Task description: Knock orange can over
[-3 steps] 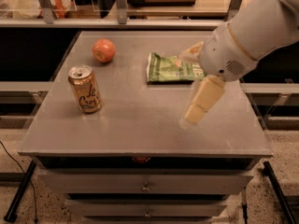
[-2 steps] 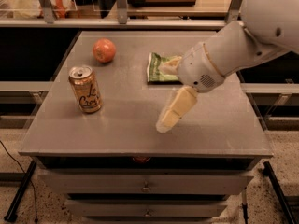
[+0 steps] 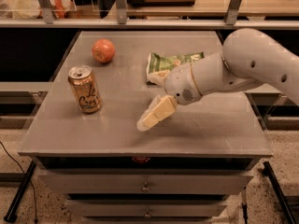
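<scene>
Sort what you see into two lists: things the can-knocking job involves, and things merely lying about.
Job in hand:
orange can, upright at the left
gripper, low over the table, right of the can, apart from it

Lying about:
round fruit
green snack bag

Spotting an orange-red fruit (image 3: 103, 50) at the back left of the grey tabletop (image 3: 117, 136). Over to back right now: a green snack bag (image 3: 170, 62) lying flat, behind the pincer (image 3: 145, 122) low at front middle. Below, drawers (image 3: 145, 186).
</scene>
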Motion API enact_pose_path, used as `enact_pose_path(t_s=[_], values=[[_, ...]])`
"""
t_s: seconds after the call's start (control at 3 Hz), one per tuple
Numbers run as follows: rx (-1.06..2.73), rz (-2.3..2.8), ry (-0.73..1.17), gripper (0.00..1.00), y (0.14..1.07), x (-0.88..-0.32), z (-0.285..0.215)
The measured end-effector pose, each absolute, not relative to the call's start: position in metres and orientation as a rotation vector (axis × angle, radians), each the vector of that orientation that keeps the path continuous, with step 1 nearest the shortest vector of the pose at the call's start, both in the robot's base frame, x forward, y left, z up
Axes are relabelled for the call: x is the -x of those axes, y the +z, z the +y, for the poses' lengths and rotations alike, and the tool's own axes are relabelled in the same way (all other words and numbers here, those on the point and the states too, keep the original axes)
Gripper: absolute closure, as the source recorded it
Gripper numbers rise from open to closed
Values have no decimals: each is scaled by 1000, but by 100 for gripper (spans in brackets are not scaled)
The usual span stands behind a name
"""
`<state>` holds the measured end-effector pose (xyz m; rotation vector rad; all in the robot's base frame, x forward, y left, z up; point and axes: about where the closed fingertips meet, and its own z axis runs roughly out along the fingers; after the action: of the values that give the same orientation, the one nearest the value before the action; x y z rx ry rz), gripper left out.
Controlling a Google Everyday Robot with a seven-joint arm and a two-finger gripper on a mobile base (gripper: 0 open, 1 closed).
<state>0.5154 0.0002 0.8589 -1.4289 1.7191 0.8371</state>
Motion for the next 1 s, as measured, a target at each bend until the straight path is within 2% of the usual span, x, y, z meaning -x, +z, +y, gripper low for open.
enact_pose_path(t_s=[1.0], values=[[1153,1527,971,0,874,-544,54]])
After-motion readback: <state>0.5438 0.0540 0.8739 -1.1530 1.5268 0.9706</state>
